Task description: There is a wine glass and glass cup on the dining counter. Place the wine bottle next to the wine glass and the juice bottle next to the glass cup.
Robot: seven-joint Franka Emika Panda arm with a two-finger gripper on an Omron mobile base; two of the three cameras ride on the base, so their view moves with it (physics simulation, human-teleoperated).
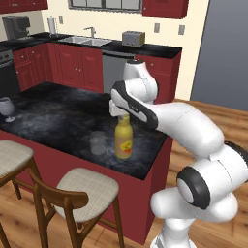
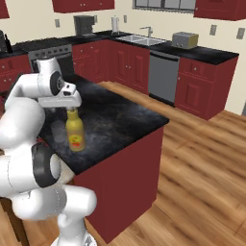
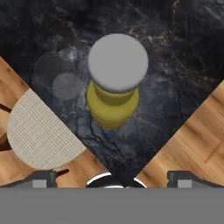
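The yellow juice bottle [image 1: 123, 140] with its grey cap [image 3: 118, 61] stands upright on the black marbled dining counter [image 1: 58, 116] near its front right corner. The clear glass cup [image 1: 98, 142] stands just left of it, a small gap apart, and appears faint in the hand view [image 3: 59, 76]. My gripper [image 3: 113, 179] hangs beside the bottle's cap, open wide and holding nothing; in the right base view my gripper [image 2: 72, 108] sits right at the bottle's top. The wine glass [image 1: 6, 107] stands at the counter's far left end. The wine bottle is out of view.
Two wooden stools with woven seats [image 1: 89, 186] stand along the counter's front edge. Red base cabinets carry a sink [image 1: 85, 39], a toaster [image 1: 133, 38] and a coffee machine [image 1: 15, 26]. Wooden floor lies to the right of the island.
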